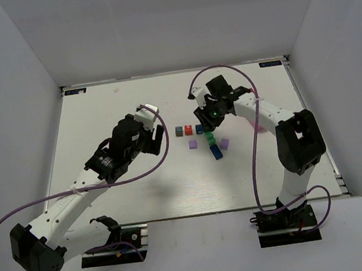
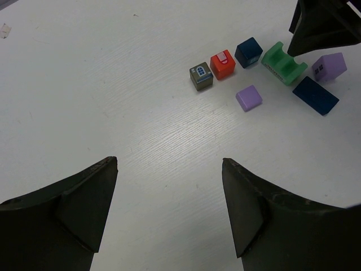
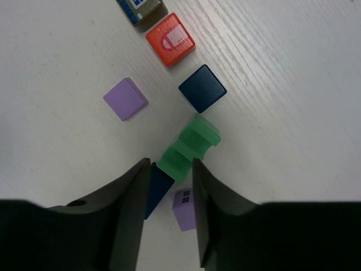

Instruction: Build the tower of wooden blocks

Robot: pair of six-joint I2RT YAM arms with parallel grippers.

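Seven little blocks lie loose in one layer mid-bench [image 1: 117, 103], nothing stacked yet, and the right gripper [image 3: 169, 165] is right on top of them. Its jaws stand narrowed either side of the near end of the green arch block [image 3: 189, 148]. The arch's long axis runs away from the jaws at a slant to the right, so they are not squarely across its short width. A sliver of gap shows on one side, so I cannot tell whether it is truly gripped. It's crowded here: the long dark blue block [image 3: 155, 189] lies just beside and under one jaw, the windowed purple block [image 3: 185, 209] sits below the other, and the dark blue cube [image 3: 202, 88] is just off the arch's far end. Straight up looks the clean way out. The left gripper [image 2: 169, 162] hangs well apart, jaws wide open and empty, with bare bench between it and the cluster.
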